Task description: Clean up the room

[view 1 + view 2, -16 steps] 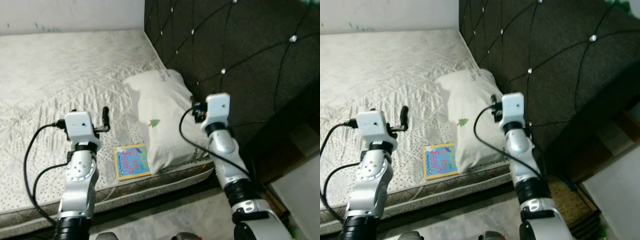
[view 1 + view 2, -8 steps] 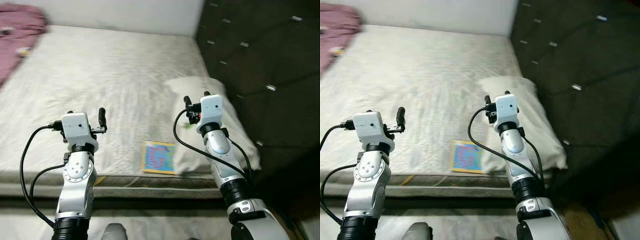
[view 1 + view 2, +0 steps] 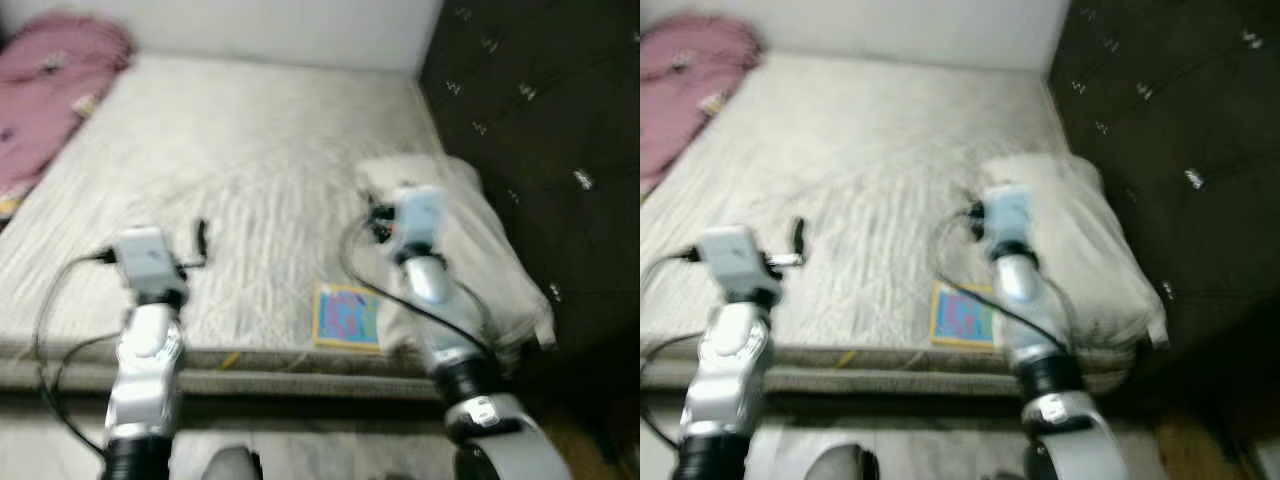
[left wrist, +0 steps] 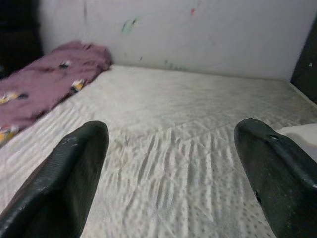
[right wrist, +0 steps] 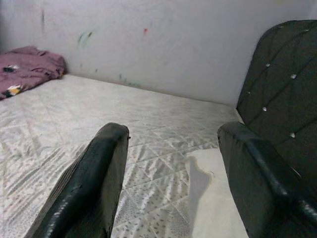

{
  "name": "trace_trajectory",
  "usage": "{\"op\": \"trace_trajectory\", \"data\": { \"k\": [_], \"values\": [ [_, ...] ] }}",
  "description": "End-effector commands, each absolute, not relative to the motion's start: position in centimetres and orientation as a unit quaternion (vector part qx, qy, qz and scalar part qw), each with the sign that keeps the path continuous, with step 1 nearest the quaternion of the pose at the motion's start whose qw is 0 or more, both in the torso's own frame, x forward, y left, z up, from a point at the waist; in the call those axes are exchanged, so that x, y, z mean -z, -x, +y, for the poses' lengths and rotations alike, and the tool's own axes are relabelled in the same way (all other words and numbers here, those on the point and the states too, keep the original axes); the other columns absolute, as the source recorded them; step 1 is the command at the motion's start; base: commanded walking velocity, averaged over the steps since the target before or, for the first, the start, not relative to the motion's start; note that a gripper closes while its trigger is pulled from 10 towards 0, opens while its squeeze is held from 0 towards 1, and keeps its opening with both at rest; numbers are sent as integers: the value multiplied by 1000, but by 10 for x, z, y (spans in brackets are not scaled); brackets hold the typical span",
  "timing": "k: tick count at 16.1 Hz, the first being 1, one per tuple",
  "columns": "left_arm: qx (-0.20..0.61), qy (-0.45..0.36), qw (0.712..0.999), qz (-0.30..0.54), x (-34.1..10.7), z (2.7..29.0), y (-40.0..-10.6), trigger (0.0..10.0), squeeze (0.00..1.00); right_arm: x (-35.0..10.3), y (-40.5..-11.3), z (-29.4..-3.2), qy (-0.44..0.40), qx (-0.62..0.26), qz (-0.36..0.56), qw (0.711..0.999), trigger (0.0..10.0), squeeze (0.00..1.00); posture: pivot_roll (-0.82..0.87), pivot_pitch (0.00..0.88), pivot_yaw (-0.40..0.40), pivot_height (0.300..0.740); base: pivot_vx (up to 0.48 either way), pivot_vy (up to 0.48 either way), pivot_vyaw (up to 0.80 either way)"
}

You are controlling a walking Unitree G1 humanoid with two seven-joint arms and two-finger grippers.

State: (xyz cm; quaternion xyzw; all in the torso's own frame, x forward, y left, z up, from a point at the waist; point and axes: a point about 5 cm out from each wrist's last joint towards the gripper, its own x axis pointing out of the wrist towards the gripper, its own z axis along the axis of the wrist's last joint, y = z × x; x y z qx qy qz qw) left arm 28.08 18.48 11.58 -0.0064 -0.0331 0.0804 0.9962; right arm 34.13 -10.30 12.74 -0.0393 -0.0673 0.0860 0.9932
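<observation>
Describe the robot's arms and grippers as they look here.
Both arms are jointed silver metal with black collars near the base and looping black cables. Each wrist carries a boxy white housing. The left gripper and right gripper each have two thick, rounded matte black fingers.

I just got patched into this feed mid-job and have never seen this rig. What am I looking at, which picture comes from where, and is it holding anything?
This is a humanoid robot standing at the edge of a bed. The two wide pictures come from a stereo camera on its head, looking down over its silver arms; they are blurred. The other two come from cameras on the wrists, each looking along that gripper's own two black fingers.

The left gripper and the right gripper both hover over the mattress with fingers apart, and nothing is held.

On the bed lie a white pillow against the dark tufted headboard, a colourful book near the bed's front edge beside the pillow, and a pink blanket bunched at the far left corner.
</observation>
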Motion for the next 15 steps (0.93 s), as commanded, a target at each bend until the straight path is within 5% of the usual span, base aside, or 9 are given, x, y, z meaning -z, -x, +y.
{"op": "trace_trajectory", "data": {
  "k": [1, 11, 15],
  "values": [
    [-57, 18, 998, -33, -116, 172, -282, 10000, 0, -125, -342, -121, 41, -64, -59, 995, 10000, 0, 7, 0, -61, 740, 0, 476, -581],
    [-44, 40, 997, -48, -119, 170, -281, 10000, 0, -126, -343, -119, 34, -71, -58, 995, 10000, 0, 7, 0, -64, 740, 0, 463, 0],
    [-44, 37, 997, -47, -119, 170, -281, 10000, 0, -126, -343, -117, 33, -77, -58, 995, 10000, 0, 9, 0, -68, 740, 0, 0, 0]
  ]
}}
